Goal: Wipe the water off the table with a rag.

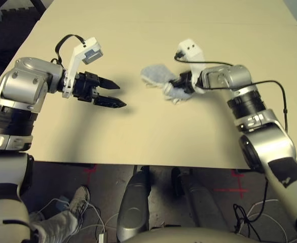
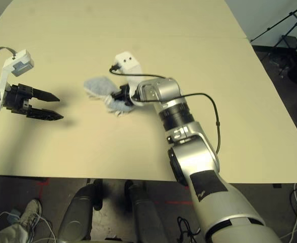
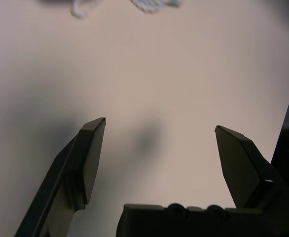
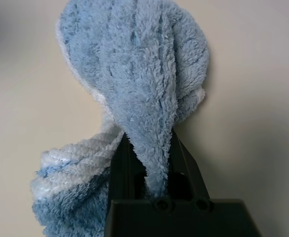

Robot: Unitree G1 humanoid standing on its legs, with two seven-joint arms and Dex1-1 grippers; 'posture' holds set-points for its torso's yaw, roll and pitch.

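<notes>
With the black two-fingered right end effector (image 4: pixel 149 133), grips a soft light grey-blue terry-cloth rag (image 1: pixel 158 74) with a whitish edge. Has the fingers closed on a gathered fold of it, with cloth bunched between them. Beyond the fingertips, spreads into a broad, rounded fuzzy lobe; beside the fingers, bulges out in a second crumpled part with thick whitish edging.

Near the middle of the large, flat, pale beige bench (image 1: pixel 148 136), places the rag between the two end effectors, well in from the near edge. Reaches to it from the right side with the silver jointed right arm (image 2: pixel 194 157), under a thin black cable (image 2: pixel 204 96) looping along the forearm.

To the left of the rag, holds the black two-fingered left end effector (image 3: pixel 160 123) above the bench, wide open and gripping nothing. Points it rightward, toward the rag, but apart from it. Casts soft shadows onto the pale surface below.

Beyond the near edge, at left, shows a person's grey trouser leg (image 1: pixel 57 229) and lace-up shoe (image 1: pixel 78 202) on the grey floor (image 1: pixel 105 177), among pale cables (image 1: pixel 94 208).
</notes>
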